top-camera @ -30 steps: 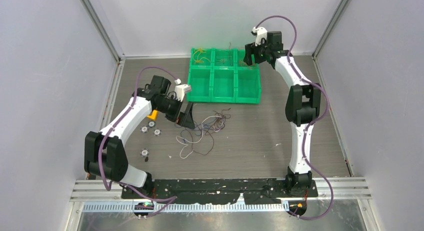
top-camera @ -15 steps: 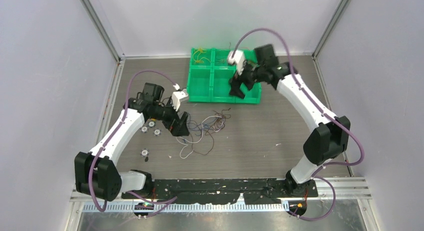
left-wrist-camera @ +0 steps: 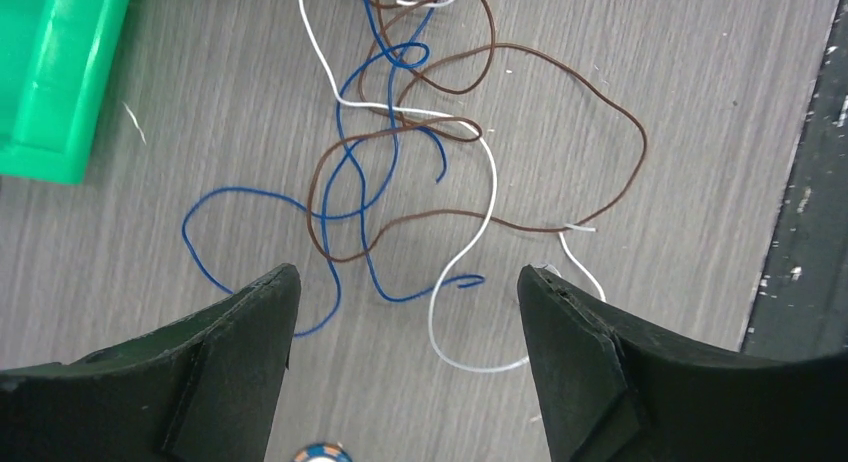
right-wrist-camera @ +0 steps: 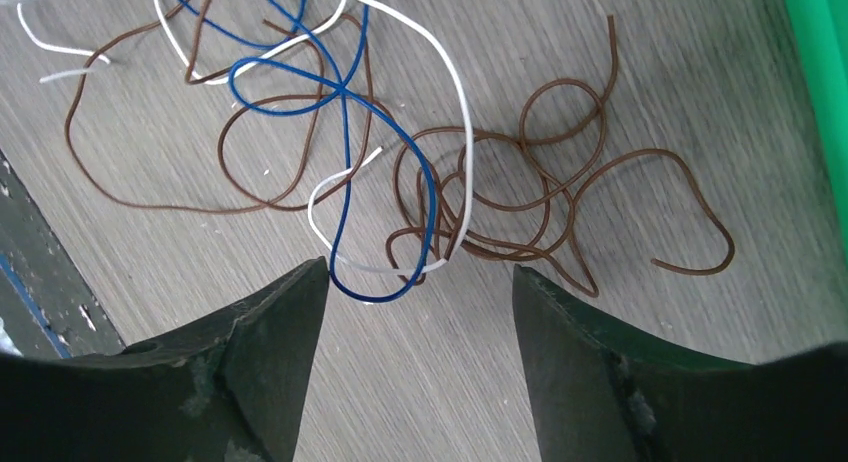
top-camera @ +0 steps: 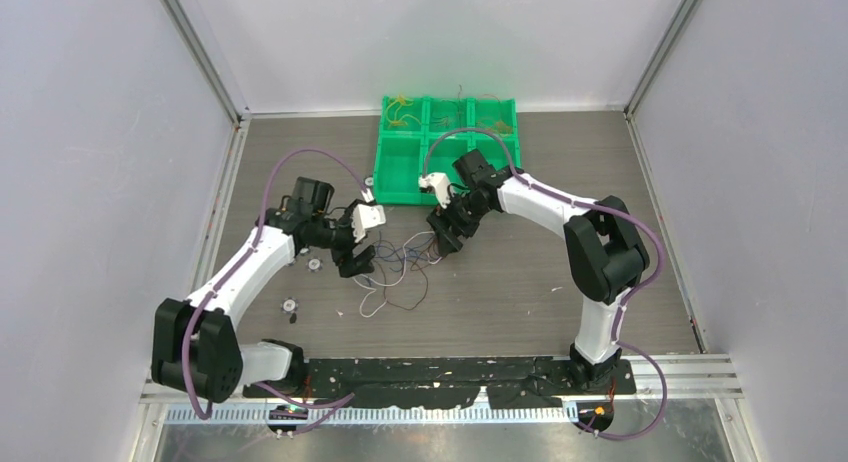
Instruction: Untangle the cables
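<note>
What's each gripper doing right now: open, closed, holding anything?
Left gripper: open, holding nothing, over the cables.
Right gripper: open, holding nothing.

Cables: blue, brown, white. Table: grey, wood-grain pattern. Compartment bin: bright green. Gripper fingers: black. Arm links: white, black joints. Hoses: purple. Enclosure walls: pale lavender-grey.

The cables lie in a loose tangle on the table. The left gripper hangs at their left edge, the right gripper at their upper right. A green bin with 6 compartments sits behind.
</note>
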{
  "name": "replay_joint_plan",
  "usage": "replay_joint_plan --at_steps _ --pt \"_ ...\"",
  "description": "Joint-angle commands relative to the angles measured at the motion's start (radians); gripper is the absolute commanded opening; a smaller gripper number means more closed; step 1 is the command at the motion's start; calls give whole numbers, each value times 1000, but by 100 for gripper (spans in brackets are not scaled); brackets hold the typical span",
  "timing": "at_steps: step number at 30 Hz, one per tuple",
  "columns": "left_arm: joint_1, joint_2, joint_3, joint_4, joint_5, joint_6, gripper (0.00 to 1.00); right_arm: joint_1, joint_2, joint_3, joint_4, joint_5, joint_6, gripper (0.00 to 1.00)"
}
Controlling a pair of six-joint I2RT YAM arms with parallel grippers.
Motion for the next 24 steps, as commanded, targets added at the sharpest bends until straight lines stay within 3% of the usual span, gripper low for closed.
replay_joint_plan --at_steps 1,6,14,18,24 --pt "-42 28 -23 134 -9 93 79 4 -19 -34 116 9 110 68" --pt "-86 157 51 203 -107 138 69 2 -4 -37 126 15 141 45" --pt "-119 294 132 203 -163 216 54 1 -12 -76 148 35 164 39" --pt "-122 315 153 185 -148 208 39 1 -8 -83 163 63 174 31" --pt "-126 360 179 177 -173 202 22 1 -18 -91 164 82 180 27"
